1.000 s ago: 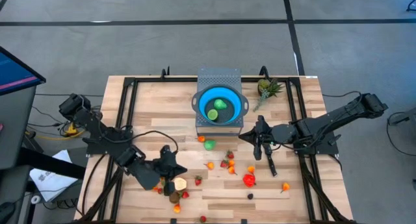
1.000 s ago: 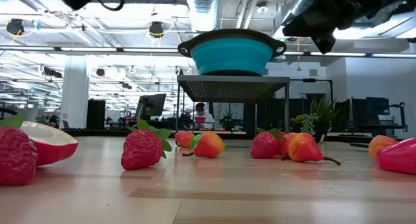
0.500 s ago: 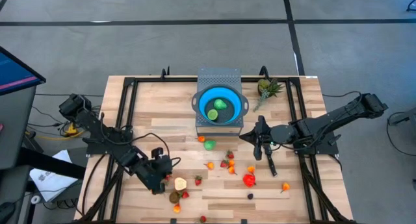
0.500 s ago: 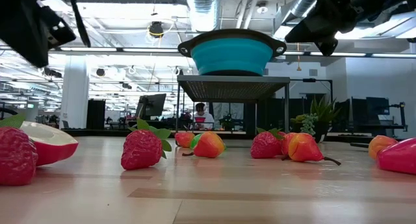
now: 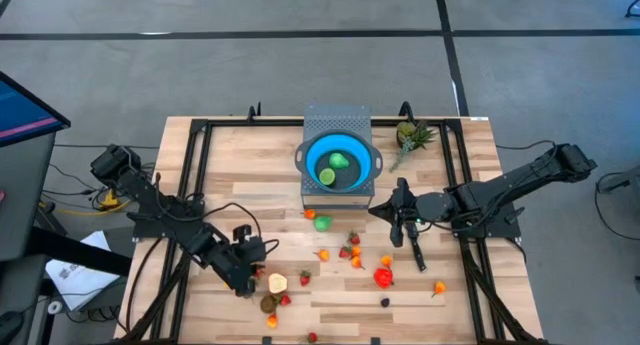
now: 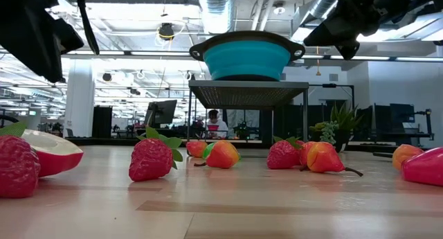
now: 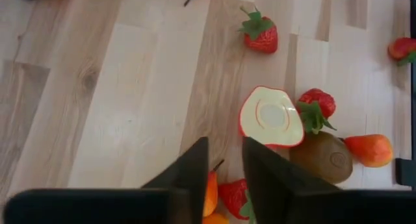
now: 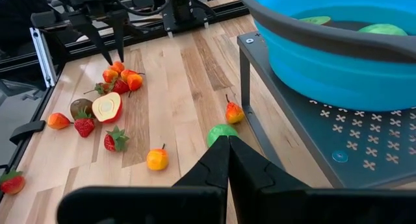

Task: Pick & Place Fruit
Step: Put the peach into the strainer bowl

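Light butcher-block wooden table (image 5: 250, 165), planks in mixed pale and tan tones, edged by a black metal frame; all places below are given from it.

Floor: grey concrete floor (image 5: 250, 75) on every side, crossed beyond the table's far edge by dark floor lines (image 5: 300, 32), one running along that edge, two diagonal.

Left of the table: a dark monitor with a pink edge (image 5: 25, 110); white papers (image 5: 75, 275) near the front corner.

Beyond the far edge, at table height: an open industrial hall with an exposed white ceiling, silver ducts (image 6: 228, 10), strip lights (image 6: 104, 53), a white column (image 6: 78, 97), dark desks and screens (image 6: 160, 113), and a seated person (image 6: 215, 123).
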Robot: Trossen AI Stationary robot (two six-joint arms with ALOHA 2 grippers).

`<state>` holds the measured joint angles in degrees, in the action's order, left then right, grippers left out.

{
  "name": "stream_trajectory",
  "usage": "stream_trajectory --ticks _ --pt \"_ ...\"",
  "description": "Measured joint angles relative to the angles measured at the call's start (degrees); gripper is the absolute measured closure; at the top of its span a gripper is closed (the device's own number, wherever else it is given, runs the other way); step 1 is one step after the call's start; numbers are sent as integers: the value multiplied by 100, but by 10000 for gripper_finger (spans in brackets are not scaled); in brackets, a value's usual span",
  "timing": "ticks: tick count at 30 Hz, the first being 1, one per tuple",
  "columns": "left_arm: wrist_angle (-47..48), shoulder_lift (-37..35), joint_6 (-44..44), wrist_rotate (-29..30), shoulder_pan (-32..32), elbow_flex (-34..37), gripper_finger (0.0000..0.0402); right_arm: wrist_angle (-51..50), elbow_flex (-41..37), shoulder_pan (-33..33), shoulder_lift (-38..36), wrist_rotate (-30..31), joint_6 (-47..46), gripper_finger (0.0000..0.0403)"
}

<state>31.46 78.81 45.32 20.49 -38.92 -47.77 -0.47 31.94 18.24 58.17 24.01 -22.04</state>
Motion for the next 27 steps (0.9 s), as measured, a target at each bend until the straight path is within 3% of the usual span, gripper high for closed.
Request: stream_trajectory --ticks 9,14,19,27 --pt "7 0 259 -467 81 0 167 -121 0 0 0 0 9 403" --pt "4 0 348 -746 81 0 111 -127 0 0 0 0 10 403" --pt "-26 0 346 -748 81 0 88 -127 0 0 0 0 11 403" --pt "92 0 310 -684 81 0 93 -127 0 0 0 0 9 403"
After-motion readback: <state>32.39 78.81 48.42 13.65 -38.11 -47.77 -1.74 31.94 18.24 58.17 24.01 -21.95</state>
